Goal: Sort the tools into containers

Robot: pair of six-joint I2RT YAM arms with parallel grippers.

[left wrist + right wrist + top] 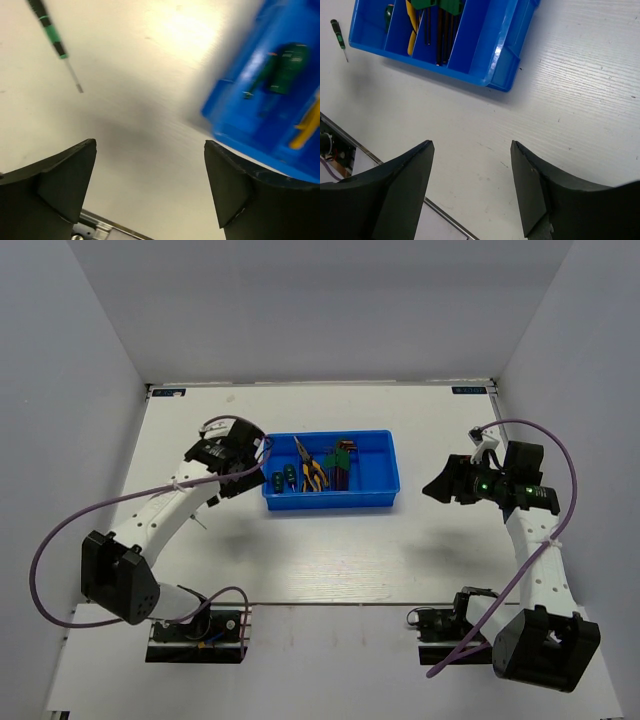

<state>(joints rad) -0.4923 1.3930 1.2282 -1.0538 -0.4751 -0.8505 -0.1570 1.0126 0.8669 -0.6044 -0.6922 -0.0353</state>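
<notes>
The blue tray (377, 466) lies mid-table, split by dividers. Its left compartment holds two stubby green screwdrivers (280, 478), then come the yellow-and-black pliers (312, 468), then the hex keys (343, 462); the right compartment is bare. My left gripper (260, 462) is open and empty just left of the tray; its wrist view (150, 145) shows the tray (225, 115) and the green screwdrivers (282, 70). My right gripper (430, 488) is open and empty right of the tray, over bare table in its wrist view (472, 144). The tray (485, 45) and the hex keys (442, 30) show there.
A thin screwdriver (52, 37) with a black-and-green handle lies loose on the table left of the tray; it also shows in the right wrist view (338, 35). Grey walls enclose the table. The arm bases stand at the near edge.
</notes>
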